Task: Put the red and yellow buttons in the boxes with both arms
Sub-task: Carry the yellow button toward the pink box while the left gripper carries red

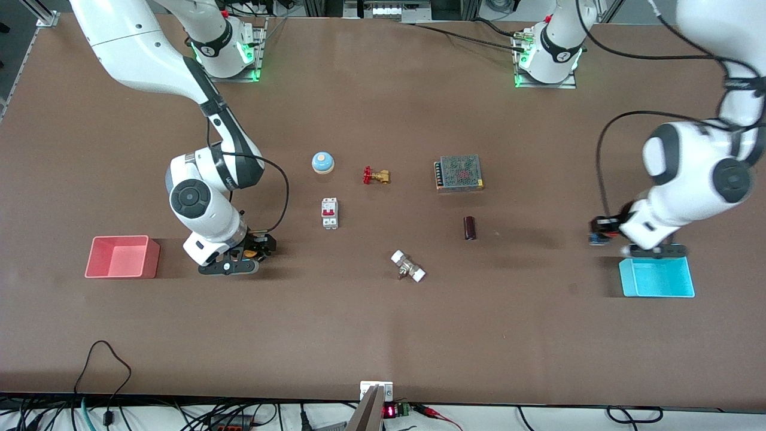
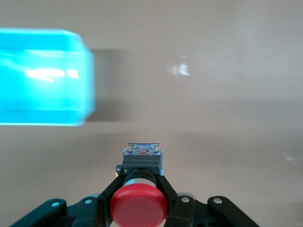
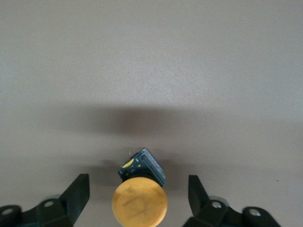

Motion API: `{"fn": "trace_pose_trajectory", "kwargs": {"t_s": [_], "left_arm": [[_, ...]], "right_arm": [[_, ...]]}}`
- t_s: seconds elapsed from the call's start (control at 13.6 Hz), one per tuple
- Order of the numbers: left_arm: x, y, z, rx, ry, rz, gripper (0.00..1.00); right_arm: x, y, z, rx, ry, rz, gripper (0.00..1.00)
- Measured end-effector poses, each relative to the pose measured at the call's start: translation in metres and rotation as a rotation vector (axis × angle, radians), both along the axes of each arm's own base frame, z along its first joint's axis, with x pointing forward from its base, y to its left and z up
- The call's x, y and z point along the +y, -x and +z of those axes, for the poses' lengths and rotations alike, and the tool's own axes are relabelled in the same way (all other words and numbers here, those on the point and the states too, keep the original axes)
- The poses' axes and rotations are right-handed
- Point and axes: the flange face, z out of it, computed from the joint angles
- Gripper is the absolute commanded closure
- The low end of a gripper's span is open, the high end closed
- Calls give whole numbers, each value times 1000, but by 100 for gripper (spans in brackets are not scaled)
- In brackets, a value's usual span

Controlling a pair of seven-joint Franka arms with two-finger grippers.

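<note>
My left gripper (image 1: 600, 232) is shut on the red button (image 2: 138, 205), its fingers (image 2: 112, 187) clamped on the dark body below the red cap. It holds the button above bare table beside the cyan box (image 1: 657, 281), which also shows in the left wrist view (image 2: 42, 75). My right gripper (image 1: 258, 248) is open and low over the table. Its fingers (image 3: 78, 191) stand on either side of the yellow button (image 3: 139, 203), clear of it. In the front view the yellow button (image 1: 254, 252) lies on the table beside the pink-red box (image 1: 122, 257).
Mid-table things: a blue dome bell (image 1: 322, 162), a brass valve with a red handle (image 1: 376, 176), a white circuit breaker (image 1: 330, 213), a metal mesh power supply (image 1: 459, 172), a dark cylinder (image 1: 470, 228), and a white-ended fitting (image 1: 408, 266).
</note>
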Motion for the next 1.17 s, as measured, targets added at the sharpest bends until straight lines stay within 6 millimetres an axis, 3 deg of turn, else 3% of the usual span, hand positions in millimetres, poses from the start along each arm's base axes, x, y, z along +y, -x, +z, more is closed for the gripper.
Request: {"fn": "trace_pose_trajectory", "kwargs": {"t_s": [0.22, 0.37, 0.59, 0.81, 1.03, 1.17], "left_arm": [[60, -5, 16, -35, -25, -26, 93], [74, -11, 13, -41, -29, -52, 93], [80, -34, -4, -42, -33, -64, 93], [99, -46, -30, -28, -34, -43, 93], [115, -59, -35, -44, -42, -32, 93], [116, -63, -42, -41, -41, -33, 93]], "right_arm": [[0, 0, -1, 3, 1, 20, 50], [-1, 0, -2, 4, 3, 41, 62], [-2, 0, -2, 4, 4, 50, 76], [-4, -1, -2, 2, 4, 60, 79], [-12, -8, 4, -9, 5, 73, 79], [-32, -21, 27, -13, -9, 80, 79]]}}
